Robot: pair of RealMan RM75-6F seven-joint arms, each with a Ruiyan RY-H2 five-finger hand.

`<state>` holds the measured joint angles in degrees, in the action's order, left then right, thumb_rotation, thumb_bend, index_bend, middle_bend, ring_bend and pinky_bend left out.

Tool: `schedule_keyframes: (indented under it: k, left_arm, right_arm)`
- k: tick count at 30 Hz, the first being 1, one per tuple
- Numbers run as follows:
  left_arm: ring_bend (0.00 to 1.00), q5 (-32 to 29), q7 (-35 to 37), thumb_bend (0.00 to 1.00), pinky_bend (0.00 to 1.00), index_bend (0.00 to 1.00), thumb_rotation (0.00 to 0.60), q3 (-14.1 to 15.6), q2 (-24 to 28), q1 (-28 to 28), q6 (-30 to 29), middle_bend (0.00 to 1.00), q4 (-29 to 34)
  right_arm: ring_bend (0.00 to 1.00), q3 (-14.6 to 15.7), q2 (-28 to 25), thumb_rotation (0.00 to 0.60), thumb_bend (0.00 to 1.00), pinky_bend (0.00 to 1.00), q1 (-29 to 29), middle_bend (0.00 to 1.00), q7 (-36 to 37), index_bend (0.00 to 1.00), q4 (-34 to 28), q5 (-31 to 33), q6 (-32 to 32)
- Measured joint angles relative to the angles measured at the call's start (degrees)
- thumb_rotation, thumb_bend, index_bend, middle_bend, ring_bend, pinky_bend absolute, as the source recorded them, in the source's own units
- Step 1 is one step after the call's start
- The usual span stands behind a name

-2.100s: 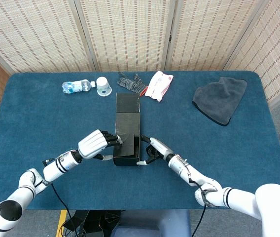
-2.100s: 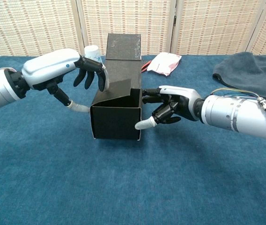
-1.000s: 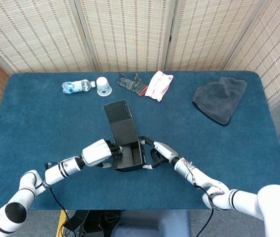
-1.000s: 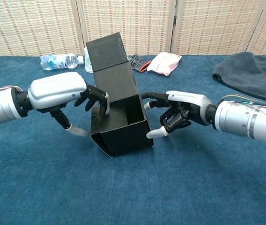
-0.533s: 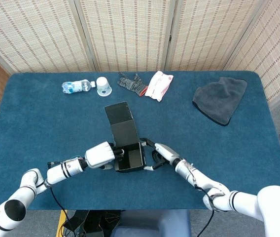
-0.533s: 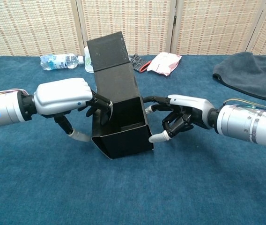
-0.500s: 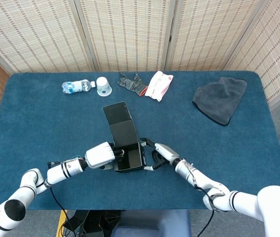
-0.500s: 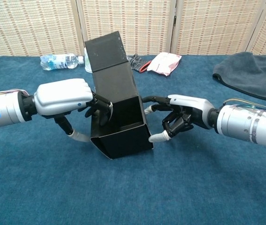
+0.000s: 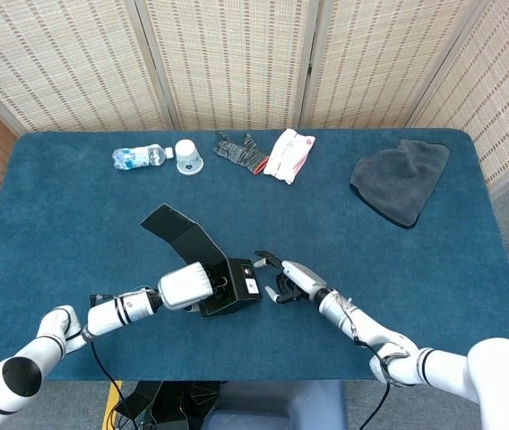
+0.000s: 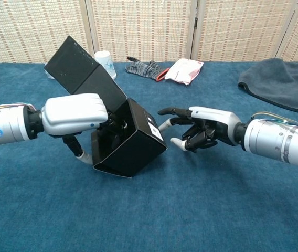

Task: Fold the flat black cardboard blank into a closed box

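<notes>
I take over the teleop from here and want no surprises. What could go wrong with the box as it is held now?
The box is tilted on one edge, gripped only by the left hand, so it may slip or twist. The right hand is off it and gives no support. The long lid flap sticks up unfolded and could swing toward the paper cup behind it.

My left hand [image 10: 78, 116] has a smooth white shell over its back and black fingers with pale tips. My right hand [image 10: 201, 128] is built the same. Both forearms are silver-grey cylinders with black rings at the wrists; thin cables run along my right forearm at right of the chest view.
</notes>
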<state>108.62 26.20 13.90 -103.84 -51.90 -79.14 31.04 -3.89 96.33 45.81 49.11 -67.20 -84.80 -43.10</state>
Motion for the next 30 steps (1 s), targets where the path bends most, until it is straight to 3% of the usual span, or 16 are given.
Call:
schedule_keyframes:
  k: [20,30]
  left_arm:
    - [0.55,0.0,-9.4,0.15,0.66,0.46,0.6,-1.4,5.8,-2.1,4.0,0.45,11.8]
    - [0.55,0.0,-12.0,0.23,0.66,0.48,0.6,-2.5,7.4,-3.1,5.5,0.45,16.0]
  right_arm:
    - [0.74,-3.4,-7.4,0.6,0.51,1.0,-3.0,0.19,7.7,0.0,-8.1,0.8,-7.8]
    - [0.74,-5.4,-8.6,0.6,0.51,1.0,-4.4,0.21,7.7,0.0,-9.9,3.1,-9.7]
